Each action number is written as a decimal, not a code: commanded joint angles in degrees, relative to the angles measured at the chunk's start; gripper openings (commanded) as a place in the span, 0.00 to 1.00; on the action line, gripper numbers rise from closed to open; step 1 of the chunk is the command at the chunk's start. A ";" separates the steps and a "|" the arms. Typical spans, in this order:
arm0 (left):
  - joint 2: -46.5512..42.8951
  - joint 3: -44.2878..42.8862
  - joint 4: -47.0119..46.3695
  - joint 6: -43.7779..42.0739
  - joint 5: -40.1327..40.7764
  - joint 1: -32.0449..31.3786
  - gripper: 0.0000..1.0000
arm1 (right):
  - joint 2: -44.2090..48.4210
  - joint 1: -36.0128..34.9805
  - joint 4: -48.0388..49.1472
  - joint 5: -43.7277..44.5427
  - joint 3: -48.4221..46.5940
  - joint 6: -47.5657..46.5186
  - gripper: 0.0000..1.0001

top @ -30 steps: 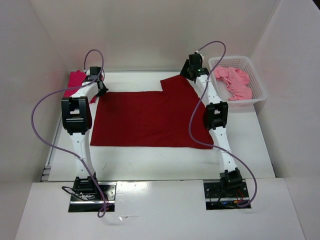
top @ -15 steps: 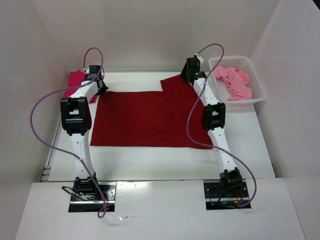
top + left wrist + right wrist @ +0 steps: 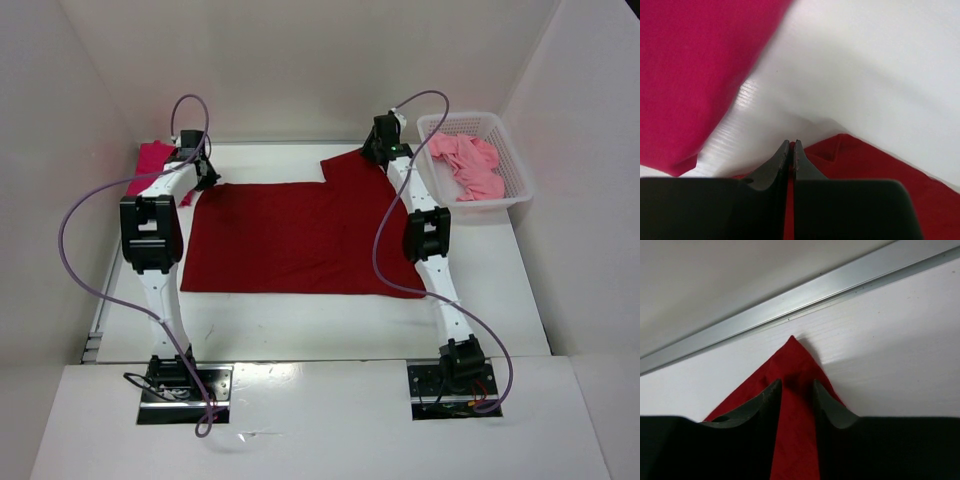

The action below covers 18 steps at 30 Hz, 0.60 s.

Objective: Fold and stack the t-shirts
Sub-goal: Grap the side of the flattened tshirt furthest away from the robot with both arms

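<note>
The dark red t-shirt (image 3: 300, 235) lies spread flat mid-table, one sleeve sticking out at the far right. My left gripper (image 3: 200, 172) is at its far left corner. In the left wrist view that gripper (image 3: 791, 145) is shut, with a strip of the dark red cloth (image 3: 865, 165) pinched between its jaws. My right gripper (image 3: 378, 150) is over the far right sleeve tip. In the right wrist view it (image 3: 796, 385) stands open, its fingers straddling the pointed red corner (image 3: 792, 360). The crimson-pink t-shirt (image 3: 150, 160) (image 3: 690, 65) lies at the far left. The light pink t-shirt (image 3: 468, 165) sits crumpled in the basket.
A white mesh basket (image 3: 517, 178) stands at the far right corner. A metal rail (image 3: 815, 295) runs along the table's back edge just beyond the sleeve tip. White walls close in on the left, back and right.
The right gripper has shifted slightly left over the sleeve corner and its jaws have drawn closer together. The left gripper has risen slightly with the dark red shirt's corner; the other shirts have not moved.
</note>
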<state>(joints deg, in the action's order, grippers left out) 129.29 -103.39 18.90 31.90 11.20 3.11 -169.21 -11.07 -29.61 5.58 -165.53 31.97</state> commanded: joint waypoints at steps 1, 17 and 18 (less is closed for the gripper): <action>-4.14 1.27 -1.32 0.97 -1.27 -0.04 0.00 | -1.21 0.79 -0.01 -2.50 -2.95 2.92 0.35; -6.51 5.22 -1.32 0.36 -0.83 -0.04 0.00 | -4.11 1.84 -1.07 -5.76 -10.94 9.34 0.01; -6.51 5.22 -1.32 0.36 -0.83 -0.04 0.00 | -4.11 1.84 -1.68 -5.76 -13.21 9.34 0.01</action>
<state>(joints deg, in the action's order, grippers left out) 125.60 -98.98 18.59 31.88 10.61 3.11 -173.25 -9.47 -31.38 -0.25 -172.31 40.16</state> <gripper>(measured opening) 0.066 0.011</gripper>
